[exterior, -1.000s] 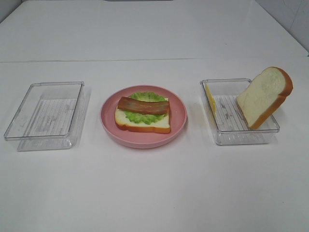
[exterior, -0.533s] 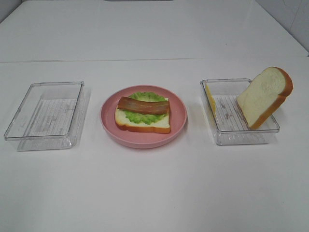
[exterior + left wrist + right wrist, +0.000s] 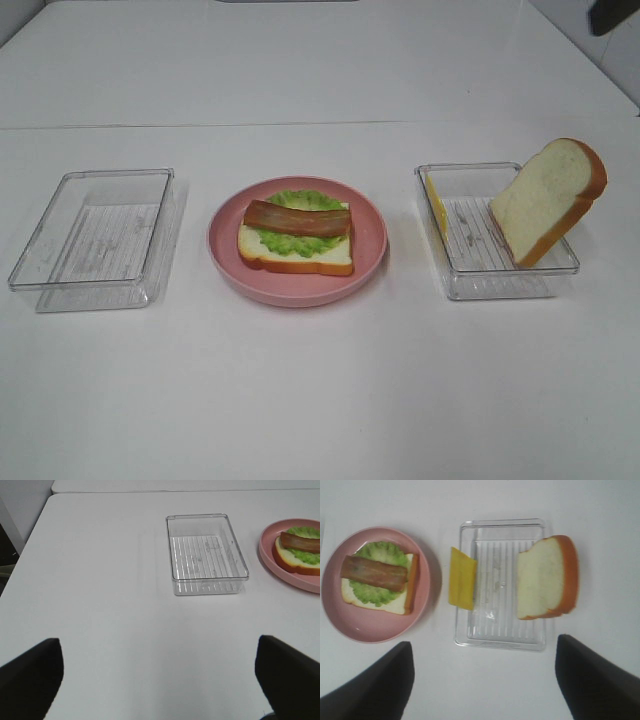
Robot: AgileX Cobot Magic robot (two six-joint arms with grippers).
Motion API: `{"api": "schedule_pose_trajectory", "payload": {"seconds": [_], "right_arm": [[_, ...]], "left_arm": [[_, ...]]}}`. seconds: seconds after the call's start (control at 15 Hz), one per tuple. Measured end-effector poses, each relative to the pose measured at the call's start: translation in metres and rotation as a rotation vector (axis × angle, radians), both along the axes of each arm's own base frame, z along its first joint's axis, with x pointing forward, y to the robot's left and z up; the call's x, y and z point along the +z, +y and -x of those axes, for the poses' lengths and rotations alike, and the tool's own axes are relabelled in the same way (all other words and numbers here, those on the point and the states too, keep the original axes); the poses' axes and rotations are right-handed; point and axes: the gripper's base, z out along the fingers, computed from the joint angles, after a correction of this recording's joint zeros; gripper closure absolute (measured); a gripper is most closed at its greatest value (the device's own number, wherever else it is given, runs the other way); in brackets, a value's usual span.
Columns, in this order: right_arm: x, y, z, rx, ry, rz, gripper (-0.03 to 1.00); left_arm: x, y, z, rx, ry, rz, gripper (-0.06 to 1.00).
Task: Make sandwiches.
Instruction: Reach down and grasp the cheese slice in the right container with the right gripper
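Observation:
A half-built sandwich lies on the round pink plate: a white bread slice, green lettuce and a brown meat strip on top. It also shows in the right wrist view and the left wrist view. A second bread slice leans on the right wall of the right clear tray. A yellow cheese square leans on that tray's left wall. My right gripper is open and empty, high above the tray. My left gripper is open and empty over bare table.
An empty clear tray stands left of the plate, also in the left wrist view. A dark part of the right arm shows at the far right corner of the exterior view. The white table's left edge is near.
A dark part of the right arm has come into the exterior view at the far right corner. The food and the trays have not moved.

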Motion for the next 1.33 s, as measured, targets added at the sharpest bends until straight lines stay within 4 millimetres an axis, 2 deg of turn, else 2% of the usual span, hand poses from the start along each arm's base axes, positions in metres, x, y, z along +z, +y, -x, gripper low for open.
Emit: {"api": "schedule_pose_trajectory", "payload": {"seconds": [0.07,0.2,0.33,0.53,0.8,1.33], "right_arm": [[-0.022,0.033,-0.035,0.08,0.075,-0.009,0.21],[-0.049,0.059,-0.068,0.111,0.154,-0.014,0.21],[-0.067,0.072,-0.087,0.124,0.2,-0.011,0.21],[-0.111,0.083,-0.118,0.111,0.292,-0.018,0.21],[-0.163,0.085,-0.13,0.109,0.411,0.019,0.21],[-0.204,0.084,-0.138,0.105,0.471,0.063,0.21]], "left_arm": [[0.0,0.0,0.0,0.0,0.0,0.0,-0.02],[0.0,0.0,0.0,0.0,0.0,0.0,-0.02],[0.0,0.0,0.0,0.0,0.0,0.0,-0.02],[0.0,0.0,0.0,0.0,0.0,0.0,-0.02],[0.0,0.0,0.0,0.0,0.0,0.0,-0.02],[0.0,0.0,0.0,0.0,0.0,0.0,-0.02]]}}
